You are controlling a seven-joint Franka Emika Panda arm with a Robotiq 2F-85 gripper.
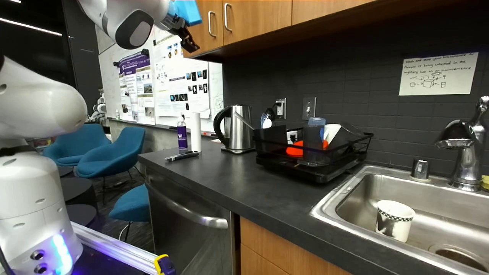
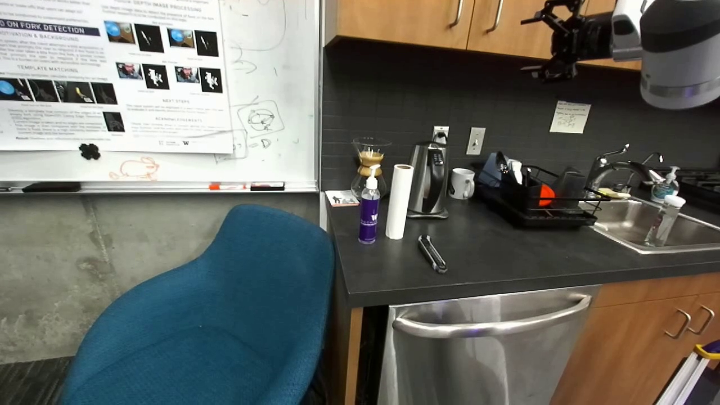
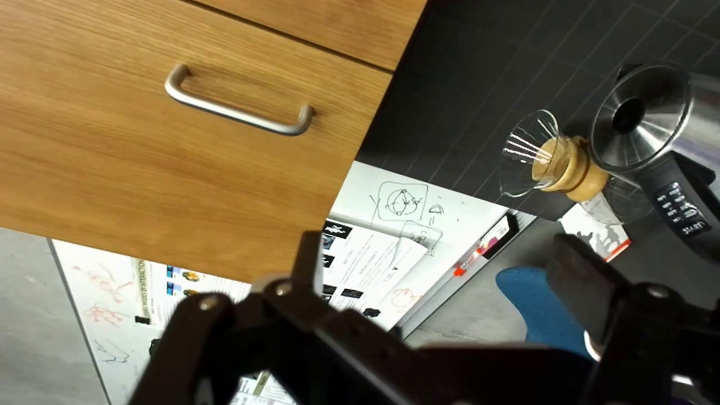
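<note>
Near the lower edge of the cabinet (image 2: 405, 22), the hand (image 2: 527, 46) hangs spread, open air separating it from the counter (image 2: 506, 250).

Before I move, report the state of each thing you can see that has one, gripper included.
Gripper: open, empty
Upper cabinet doors: shut
Lower cabinet doors: shut
Dishwasher: shut
Kettle: upright
Glass coffee maker: upright, uncovered
White mug: upright
Purple bottle: upright
White roll: standing on end
Drying rack: loaded
Faucet: no visible flow
Checkered cup: in the sink, mouth up
</note>
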